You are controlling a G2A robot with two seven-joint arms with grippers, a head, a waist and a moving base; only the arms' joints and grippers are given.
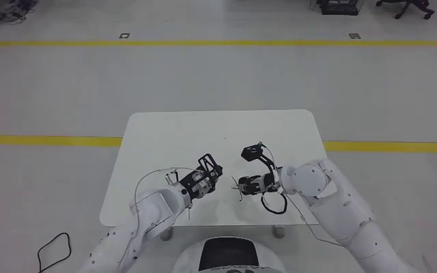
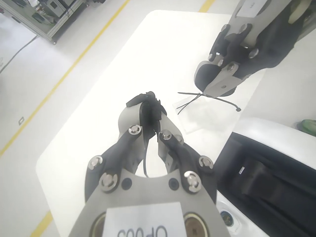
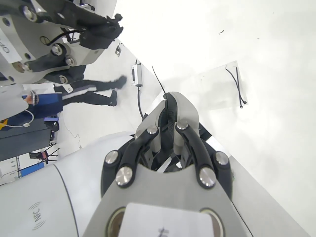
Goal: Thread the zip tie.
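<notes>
My right gripper is shut on a black zip tie, whose thin tail sticks out past the fingertips. In the left wrist view this gripper hangs well above the table, and the tie's head end trails out to one side. My left gripper is shut on a second thin black zip tie, which runs back between its fingers. In the top view the left gripper and the right gripper face each other over the table's near half, a small gap apart.
A clear plastic bag lies on the white table with two spare zip ties on it, under and beside the right gripper. The table's near edge is close behind both grippers.
</notes>
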